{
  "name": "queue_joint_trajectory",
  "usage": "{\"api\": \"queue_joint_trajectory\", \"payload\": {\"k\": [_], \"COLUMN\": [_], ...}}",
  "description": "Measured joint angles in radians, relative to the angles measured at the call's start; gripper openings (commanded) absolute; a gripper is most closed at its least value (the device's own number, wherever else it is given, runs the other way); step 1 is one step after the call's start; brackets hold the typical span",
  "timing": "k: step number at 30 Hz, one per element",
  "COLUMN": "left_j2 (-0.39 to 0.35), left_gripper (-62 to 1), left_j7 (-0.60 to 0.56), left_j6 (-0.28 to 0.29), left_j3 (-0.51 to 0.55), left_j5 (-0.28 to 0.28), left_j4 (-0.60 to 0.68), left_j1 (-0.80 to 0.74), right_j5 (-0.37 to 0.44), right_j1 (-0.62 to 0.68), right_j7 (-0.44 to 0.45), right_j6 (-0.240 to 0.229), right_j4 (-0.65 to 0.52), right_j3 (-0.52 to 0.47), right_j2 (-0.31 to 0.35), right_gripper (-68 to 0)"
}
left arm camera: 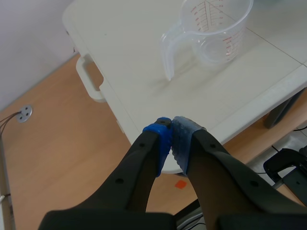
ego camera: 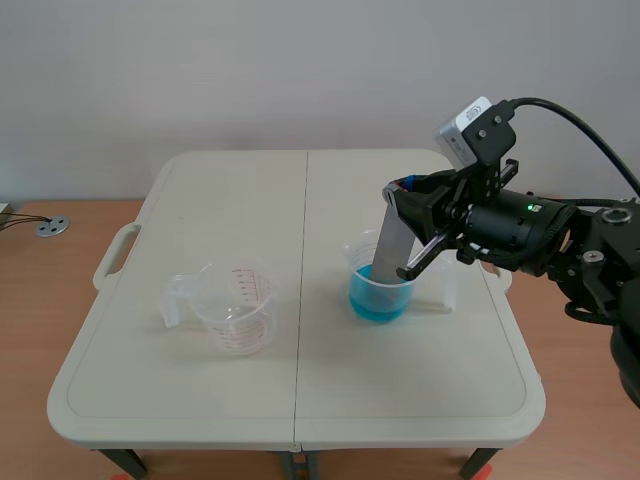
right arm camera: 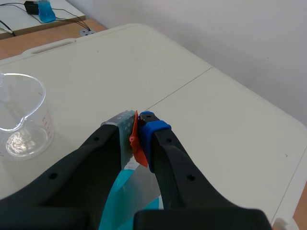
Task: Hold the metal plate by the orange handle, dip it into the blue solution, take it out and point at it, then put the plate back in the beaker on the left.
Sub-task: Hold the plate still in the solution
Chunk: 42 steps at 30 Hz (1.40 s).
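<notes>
My right gripper [ego camera: 402, 190] is shut on the orange handle [right arm camera: 136, 143] of the metal plate [ego camera: 390, 250]. The grey plate slants down into the beaker of blue solution [ego camera: 380, 285] right of the table's middle, its lower end in the liquid. In the right wrist view the plate [right arm camera: 144, 187] and blue liquid [right arm camera: 115, 201] show under the fingers. The clear empty beaker [ego camera: 235, 308] with red markings stands on the left half of the table. My left gripper [left arm camera: 171, 125] is shut on nothing, held off the table's near left corner, the empty beaker [left arm camera: 211, 31] ahead of it.
The white folding table [ego camera: 180, 390] has a centre seam and side handles [ego camera: 115, 255]. A round metal floor fitting [ego camera: 52, 226] with cables lies on the wooden floor to the left. A second blue container [right arm camera: 44, 10] sits far off on a distant surface.
</notes>
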<state>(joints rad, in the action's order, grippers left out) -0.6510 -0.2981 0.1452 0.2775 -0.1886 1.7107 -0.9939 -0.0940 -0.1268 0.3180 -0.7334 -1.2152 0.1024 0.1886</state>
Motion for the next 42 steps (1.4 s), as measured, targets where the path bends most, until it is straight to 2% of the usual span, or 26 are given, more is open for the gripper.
{"api": "queue_joint_trajectory", "payload": {"k": [42], "left_j2": [0.0], "left_gripper": [-58.1], "left_j7": [0.016], "left_j6": [0.0], "left_j3": [0.0], "left_j5": [0.0], "left_j4": [0.0], "left_j1": [0.0], "right_j5": [-0.011], "right_j1": [-0.001], "right_j7": [0.007], "right_j6": [0.0], "right_j4": [0.0], "right_j3": [0.0], "right_j2": [0.0], "right_gripper": [-66.2]}}
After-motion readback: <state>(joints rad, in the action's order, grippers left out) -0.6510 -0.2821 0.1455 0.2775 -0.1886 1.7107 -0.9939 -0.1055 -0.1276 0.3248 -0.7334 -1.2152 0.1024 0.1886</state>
